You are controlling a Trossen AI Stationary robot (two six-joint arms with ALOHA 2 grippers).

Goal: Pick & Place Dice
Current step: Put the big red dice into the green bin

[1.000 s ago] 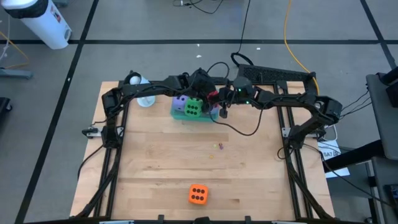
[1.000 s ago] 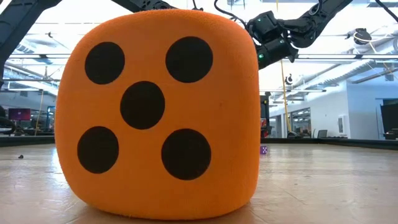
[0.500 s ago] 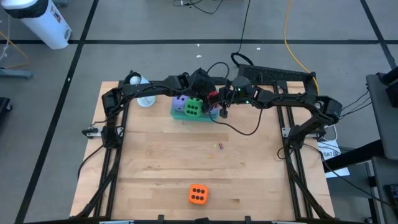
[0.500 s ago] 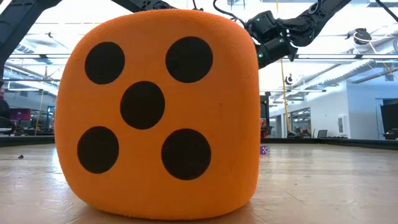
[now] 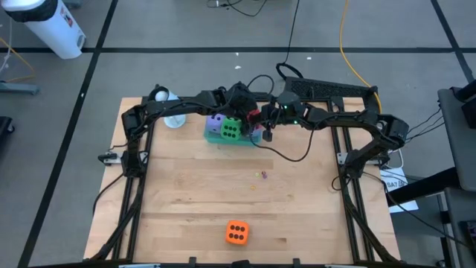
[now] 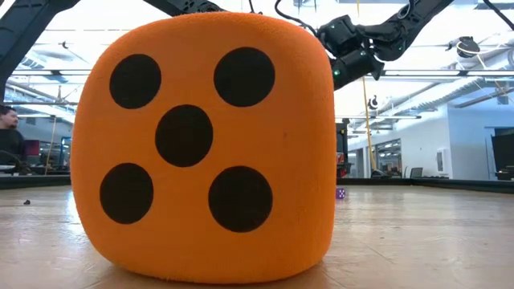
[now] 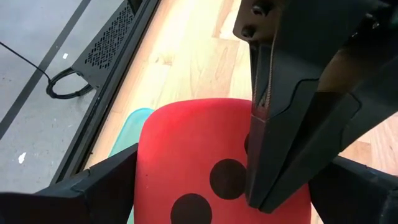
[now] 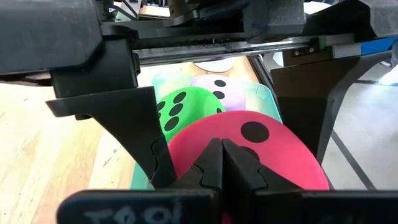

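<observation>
Red die (image 7: 205, 162) sits as before between the spread left gripper (image 7: 224, 186); right gripper (image 8: 221, 163) stays pressed together; a person (image 6: 10, 132) has appeared.

Floor (image 5: 186, 30): I am looking down on grey flooring that is carrying black tape lines in a grid around my table.
Table (image 5: 193, 201): a light wooden top is lying under me, its grain running across.
White cylinder (image 5: 48, 26): it is lying tilted on the floor beyond the table's far left corner.
Cables: a yellow cable (image 5: 346, 45) and a black cable (image 5: 294, 30) are trailing over the floor behind the table.
Black perforated panel (image 5: 327, 89): it is sitting along the table's far edge.
Ceiling lights (image 6: 418, 76): long strips are glowing overhead.
Room beyond: glass partitions (image 6: 393, 156) are standing at the back.
Person (image 6: 10, 136): someone is showing at the far left edge of the low view.
</observation>
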